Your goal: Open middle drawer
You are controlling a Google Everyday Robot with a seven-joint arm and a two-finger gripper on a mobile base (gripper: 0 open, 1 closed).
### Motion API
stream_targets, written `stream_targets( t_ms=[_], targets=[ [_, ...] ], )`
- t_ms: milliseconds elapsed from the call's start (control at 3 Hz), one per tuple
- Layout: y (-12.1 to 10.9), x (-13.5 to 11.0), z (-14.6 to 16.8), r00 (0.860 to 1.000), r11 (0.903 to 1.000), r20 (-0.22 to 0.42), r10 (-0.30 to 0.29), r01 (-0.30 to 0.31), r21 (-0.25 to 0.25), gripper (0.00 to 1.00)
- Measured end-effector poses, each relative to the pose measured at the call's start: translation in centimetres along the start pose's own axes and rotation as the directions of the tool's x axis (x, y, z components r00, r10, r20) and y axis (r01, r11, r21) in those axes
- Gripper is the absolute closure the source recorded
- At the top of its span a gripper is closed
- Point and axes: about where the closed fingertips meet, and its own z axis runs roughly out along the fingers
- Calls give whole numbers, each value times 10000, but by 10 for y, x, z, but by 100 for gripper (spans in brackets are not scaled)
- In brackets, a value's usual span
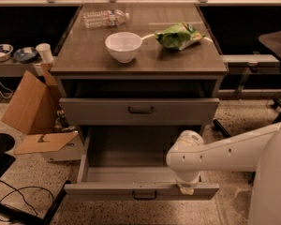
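A white bowl, a green bag and a water bottle sit on the cabinet top; a cardboard box stands at the left. The middle drawer is pulled far out. The gripper hangs at the drawer's near front edge, right of the handle; I cannot tell whether it is apart or together.

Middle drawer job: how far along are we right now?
Done: the middle drawer is pulled well out, its plain grey inside exposed and its front far forward of the top drawer.
In hand: the gripper is down at that front's upper edge, right of the pull handle.
Left: likely just backing the arm away; I can't tell whether the drawer has more travel.
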Motion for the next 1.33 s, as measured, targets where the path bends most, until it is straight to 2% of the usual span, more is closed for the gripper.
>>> stream_targets(
  t_ms=[333, 667, 1333],
  targets=[
    [4, 5, -3, 9999, 10000, -143, 66, -65, 53, 100],
    [4, 5, -3, 9999, 10000, -144, 66, -65, 52, 82],
    [4, 5, -3, 9999, 10000, -144, 66, -65, 51, 36]
  ],
)
